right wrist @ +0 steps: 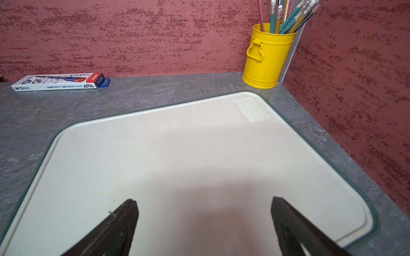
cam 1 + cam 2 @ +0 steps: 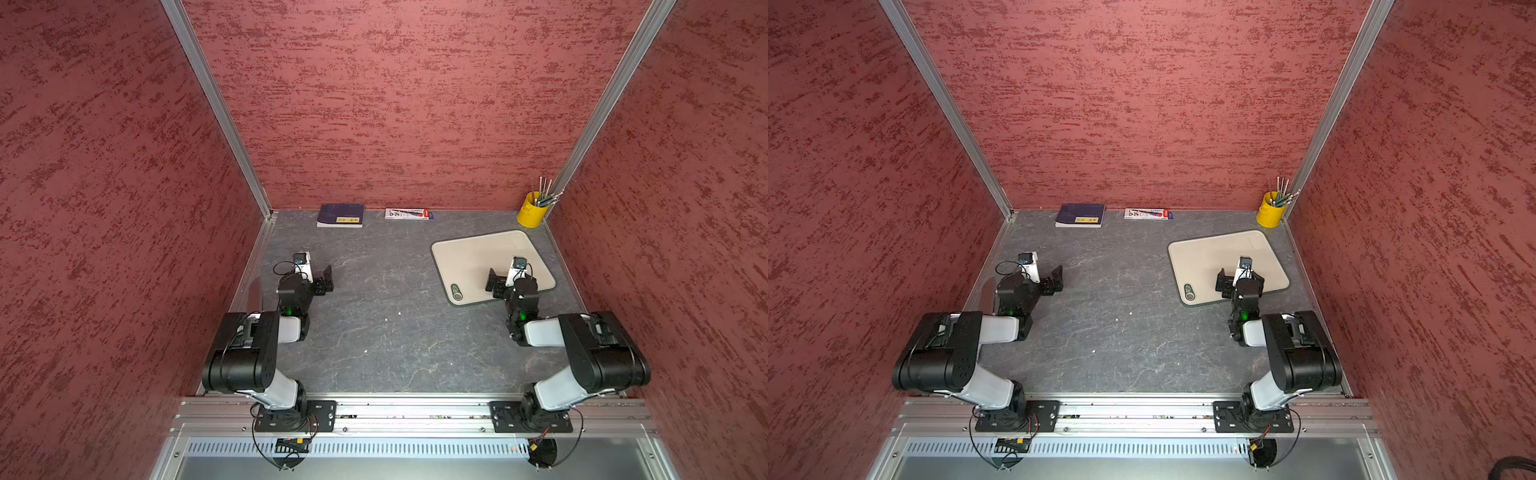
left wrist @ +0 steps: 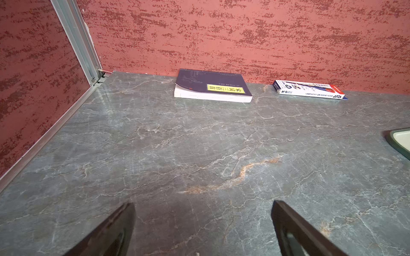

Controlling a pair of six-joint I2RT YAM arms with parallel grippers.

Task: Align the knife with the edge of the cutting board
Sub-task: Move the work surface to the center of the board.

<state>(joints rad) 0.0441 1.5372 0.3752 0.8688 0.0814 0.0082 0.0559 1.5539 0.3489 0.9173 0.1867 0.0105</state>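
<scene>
- Knife (image 2: 254, 293): only a faint grey blade is made out beside the left wall (image 2: 124, 208) in both top views. Its near end is covered by the left arm (image 2: 243, 353), and the handle is not made out.
- Cutting board (image 2: 469, 257): part of its near side is covered by the right arm (image 2: 519, 291) in both top views. In the left wrist view one corner alone is caught, the rest being cut off.
- Left end effector (image 3: 203, 205), right end effector (image 1: 203, 201): finger ends only are shown in the wrist views.
- Pencils (image 1: 272, 22) in yellow cup (image 1: 266, 59): tops are cut off in the right wrist view. They are too small to be counted from above.
- Book (image 2: 340, 215), box (image 2: 407, 213): print is too small to be read from above.
</scene>
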